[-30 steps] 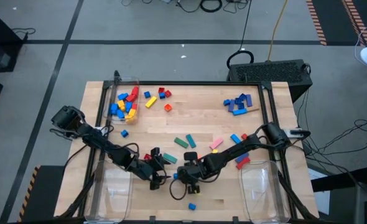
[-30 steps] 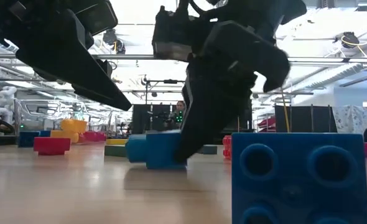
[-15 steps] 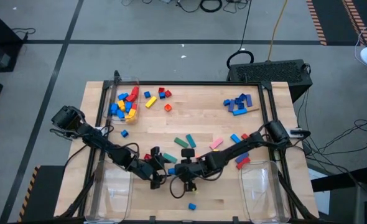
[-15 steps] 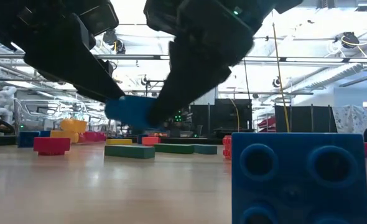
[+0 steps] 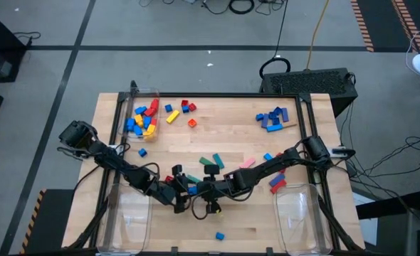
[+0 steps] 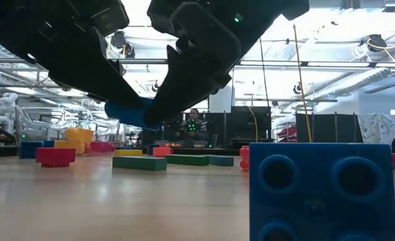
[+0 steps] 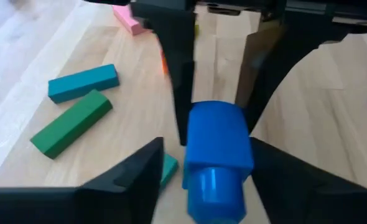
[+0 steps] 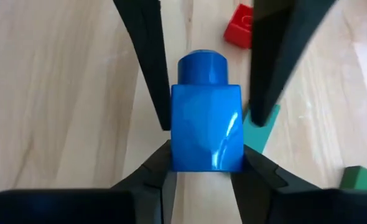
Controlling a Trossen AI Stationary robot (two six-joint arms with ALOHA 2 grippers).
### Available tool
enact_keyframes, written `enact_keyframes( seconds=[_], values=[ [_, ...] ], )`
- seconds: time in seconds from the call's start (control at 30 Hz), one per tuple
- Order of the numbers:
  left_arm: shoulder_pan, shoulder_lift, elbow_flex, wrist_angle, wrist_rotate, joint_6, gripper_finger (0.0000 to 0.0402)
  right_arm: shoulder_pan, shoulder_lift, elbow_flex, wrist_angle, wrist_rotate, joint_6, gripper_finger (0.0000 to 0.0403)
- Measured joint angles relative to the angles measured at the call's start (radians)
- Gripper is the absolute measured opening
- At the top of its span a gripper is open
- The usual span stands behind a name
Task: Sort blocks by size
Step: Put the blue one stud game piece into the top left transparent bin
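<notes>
Midair, right gripper (image 8: 205,171) fingers clamp a glossy blue single-stud block (image 8: 206,124); left gripper (image 7: 202,168) fingers open.

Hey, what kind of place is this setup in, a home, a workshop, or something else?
Most likely a robotics lab or an industrial workspace. The low view shows a large hall with exposed ceiling beams and a person at dark equipment. From above, the wooden table stands on bare concrete floor with striped hazard tape and loose cables.
</notes>
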Motion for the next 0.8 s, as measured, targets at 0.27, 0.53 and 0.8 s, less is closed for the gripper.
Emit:
enact_keyframes(
  seconds=[0.27,0.53,0.8],
  values=[
    [0.032,-0.017,0.0,-0.03,0.021,0.01,0.0141,-0.028,-0.006,-0.002,-0.003,-0.014,-0.01,0.0127],
    [0.117,-0.23,0.001,-0.271,-0.076,-0.039,0.0142,-0.086,-0.072,0.004,-0.066,0.112,0.006,0.0129],
    [0.291,-0.507,0.0,-0.74,-0.302,-0.259,0.0145,-0.147,-0.08,0.001,-0.085,0.112,-0.04,0.0129]
  ],
)
